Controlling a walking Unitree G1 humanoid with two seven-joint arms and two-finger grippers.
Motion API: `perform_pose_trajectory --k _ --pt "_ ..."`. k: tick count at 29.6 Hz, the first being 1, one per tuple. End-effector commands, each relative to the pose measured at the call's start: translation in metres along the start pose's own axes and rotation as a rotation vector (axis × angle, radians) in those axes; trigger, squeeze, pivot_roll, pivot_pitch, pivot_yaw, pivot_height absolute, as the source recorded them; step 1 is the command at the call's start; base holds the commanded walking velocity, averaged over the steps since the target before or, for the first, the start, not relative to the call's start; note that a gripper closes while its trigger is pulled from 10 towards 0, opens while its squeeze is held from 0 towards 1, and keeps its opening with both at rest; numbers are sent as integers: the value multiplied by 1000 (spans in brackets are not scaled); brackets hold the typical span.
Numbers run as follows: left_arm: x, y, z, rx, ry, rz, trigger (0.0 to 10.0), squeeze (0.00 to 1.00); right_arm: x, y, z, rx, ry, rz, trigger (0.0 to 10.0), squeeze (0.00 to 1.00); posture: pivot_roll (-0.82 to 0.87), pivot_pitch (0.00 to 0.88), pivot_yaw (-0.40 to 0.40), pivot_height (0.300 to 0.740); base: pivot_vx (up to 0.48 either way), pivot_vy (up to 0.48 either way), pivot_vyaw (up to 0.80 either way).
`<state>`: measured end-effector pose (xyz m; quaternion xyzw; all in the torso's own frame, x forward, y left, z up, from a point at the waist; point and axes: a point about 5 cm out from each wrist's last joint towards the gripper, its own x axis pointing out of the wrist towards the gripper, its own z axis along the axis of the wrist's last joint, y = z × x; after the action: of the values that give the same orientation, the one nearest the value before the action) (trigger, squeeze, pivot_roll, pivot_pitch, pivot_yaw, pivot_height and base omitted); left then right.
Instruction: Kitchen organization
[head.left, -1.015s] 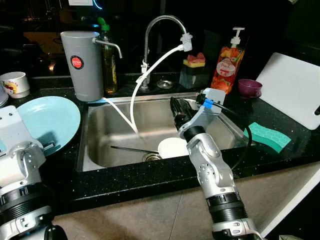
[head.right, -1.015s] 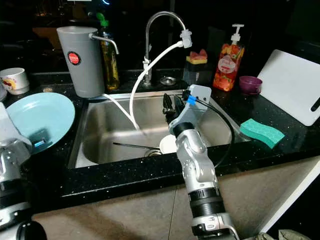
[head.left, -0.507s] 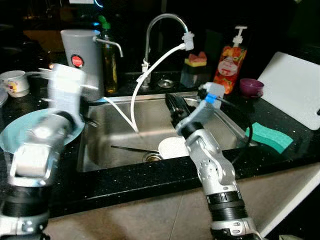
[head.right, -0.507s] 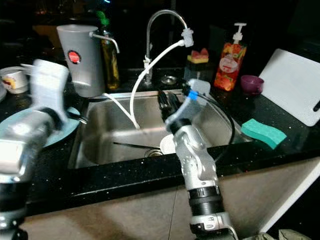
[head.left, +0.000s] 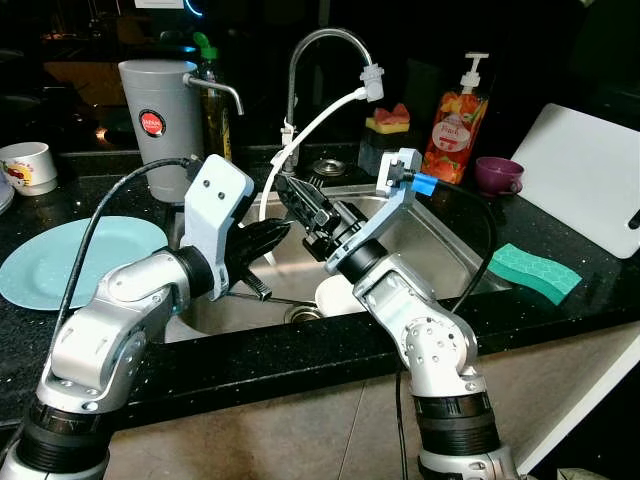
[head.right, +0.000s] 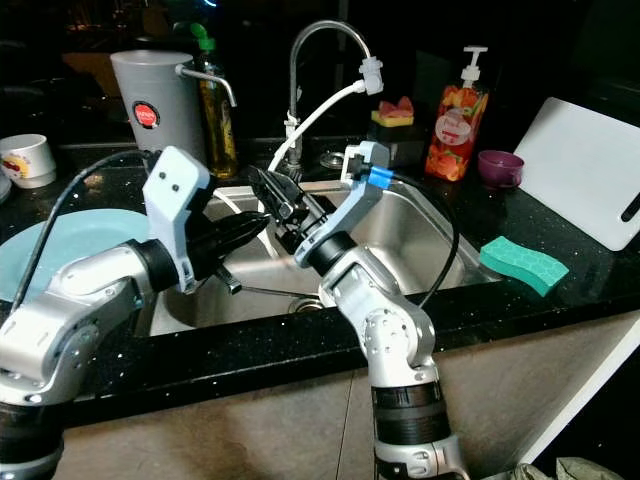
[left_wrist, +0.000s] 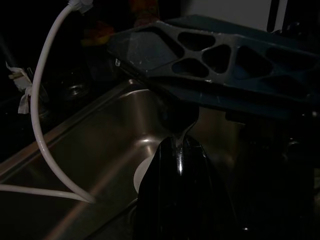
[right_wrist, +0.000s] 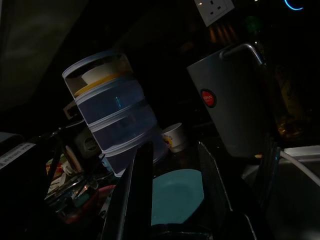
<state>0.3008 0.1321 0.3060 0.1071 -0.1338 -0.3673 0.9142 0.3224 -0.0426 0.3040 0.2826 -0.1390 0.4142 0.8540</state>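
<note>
My left gripper (head.left: 272, 235) reaches over the steel sink (head.left: 440, 225) from the left. Its black fingers are shut on a thin metal utensil (left_wrist: 179, 150), which gleams between them in the left wrist view. My right gripper (head.left: 298, 203) is raised above the sink, pointing left, just above and beside the left fingertips. Its fingers (right_wrist: 142, 190) are open with nothing between them. A white dish (head.left: 335, 295) lies on the sink floor below both grippers. Another utensil (head.right: 268, 291) lies near the drain. A teal plate (head.left: 70, 262) rests on the black counter to the left.
A grey jug (head.left: 160, 110), an oil bottle (head.left: 218, 125) and the faucet (head.left: 320, 40) with a white hose stand behind the sink. A mug (head.left: 28, 165) is far left. A soap bottle (head.left: 450, 125), purple bowl (head.left: 498, 175), green sponge (head.left: 535, 270) and white cutting board (head.left: 590, 175) are right.
My left arm swung from low at the left, across the teal plate, to over the sink. My right gripper rose and turned left to meet it.
</note>
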Motion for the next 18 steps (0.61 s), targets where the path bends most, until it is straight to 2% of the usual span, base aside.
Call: perform_pose_trajectory --k 1,7,9,10,11,12,15,18 --pt "0 -9 14 14 -70 -66 10000 0 -3 -9 -6 0 40 -66 10000 0 101 88 -66 740 0 0 0" --pt "2 -1 6 36 -16 -4 10000 0 -5 -12 -3 2 45 -79 10000 0 101 88 -66 740 0 0 0" --pt "4 14 -3 71 40 120 10000 0 -6 -13 1 2 34 -81 10000 0 101 88 -66 740 0 0 0" --pt "4 14 -3 71 40 120 10000 0 -6 -13 1 2 34 -81 10000 0 101 88 -66 740 0 0 0" --pt "4 24 -5 87 61 198 10000 0 -7 -15 3 3 29 -87 10000 0 101 88 -66 740 0 0 0" --pt "4 24 -5 87 61 198 10000 0 -7 -15 3 3 29 -87 10000 0 101 88 -66 740 0 0 0" --pt "4 41 -2 80 55 330 10000 0 -10 -19 5 6 25 -108 10000 0 101 87 -64 740 0 0 0" --pt "3 43 -2 78 51 338 10000 0 -11 -20 5 6 25 -111 10000 0 101 87 -64 740 0 0 0"
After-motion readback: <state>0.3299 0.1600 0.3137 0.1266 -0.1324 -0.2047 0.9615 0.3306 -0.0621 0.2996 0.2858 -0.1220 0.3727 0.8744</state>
